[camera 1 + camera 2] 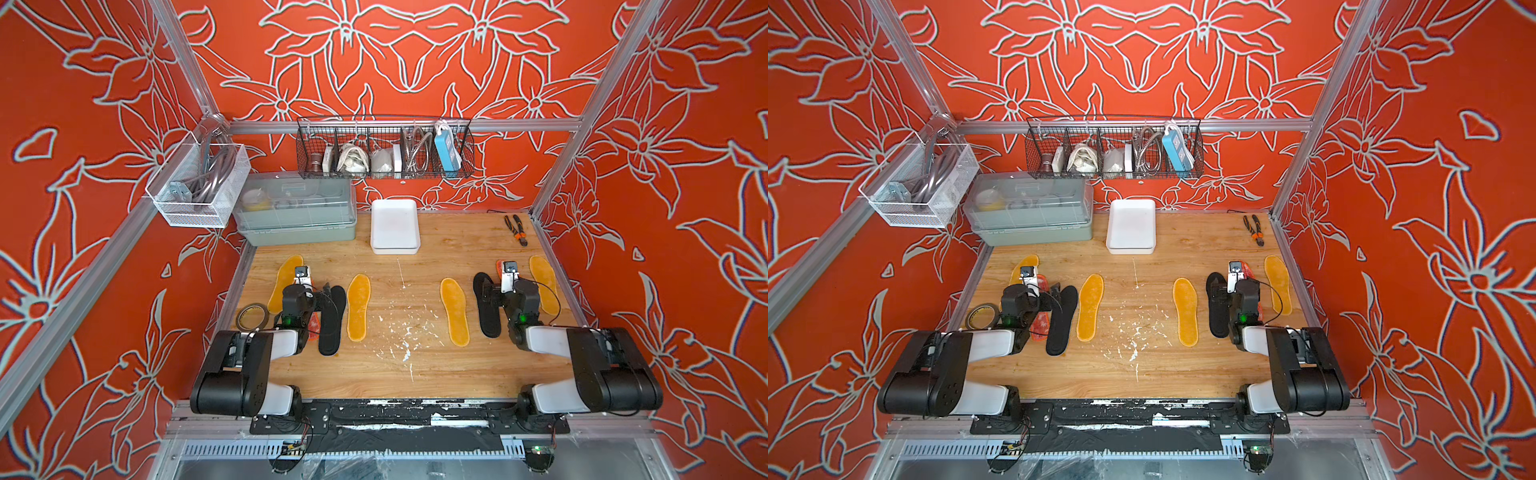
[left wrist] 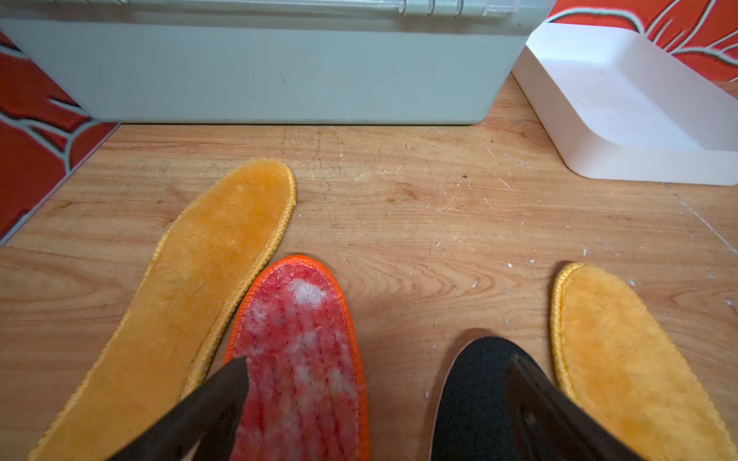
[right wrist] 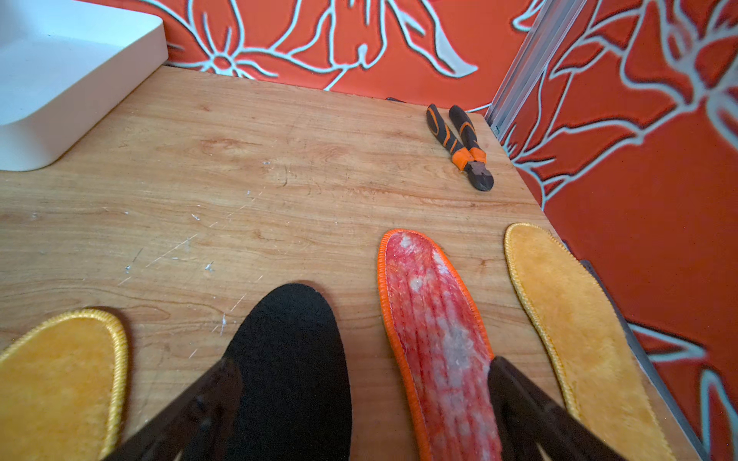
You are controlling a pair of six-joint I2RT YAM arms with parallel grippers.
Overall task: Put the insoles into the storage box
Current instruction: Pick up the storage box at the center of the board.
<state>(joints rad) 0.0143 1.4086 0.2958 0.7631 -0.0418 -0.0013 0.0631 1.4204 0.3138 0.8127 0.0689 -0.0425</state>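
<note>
The left gripper [image 2: 377,361] and right gripper [image 3: 363,361], both spread wide and empty, should pinch an insole [image 1: 358,307] edge, then lift toward the upper-centre tray [image 1: 395,248].

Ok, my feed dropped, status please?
Left gripper, right gripper open, empty. Eight insoles on table, white storage box empty. Pliers, tape roll clear of path.
</note>
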